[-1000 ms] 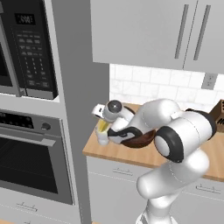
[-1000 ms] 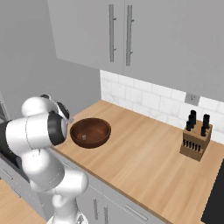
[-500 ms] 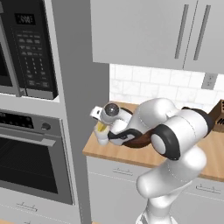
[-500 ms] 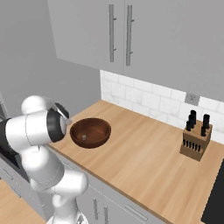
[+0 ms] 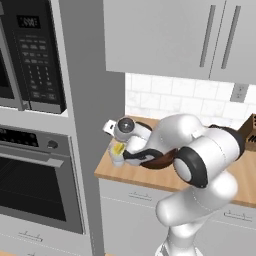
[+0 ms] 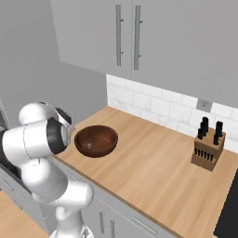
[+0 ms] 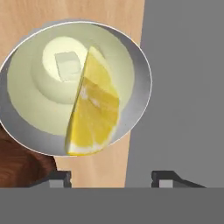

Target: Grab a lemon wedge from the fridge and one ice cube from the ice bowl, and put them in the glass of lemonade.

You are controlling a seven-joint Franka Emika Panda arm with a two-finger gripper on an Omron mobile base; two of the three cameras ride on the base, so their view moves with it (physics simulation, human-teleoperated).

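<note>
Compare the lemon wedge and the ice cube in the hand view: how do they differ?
Colour: the lemon wedge is bright yellow; the ice cube is pale whitish.
Size: the wedge spans much of the glass; the cube is far smaller.
Shape: the wedge is a tapering slice; the cube is blocky.
Shared: both lie within the glass's rim. The gripper above is open, holding neither.

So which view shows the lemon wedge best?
The hand view: the lemon wedge sits large in the glass of lemonade. The left base view gives a tiny yellow patch; in the right base view the arm hides it.
</note>
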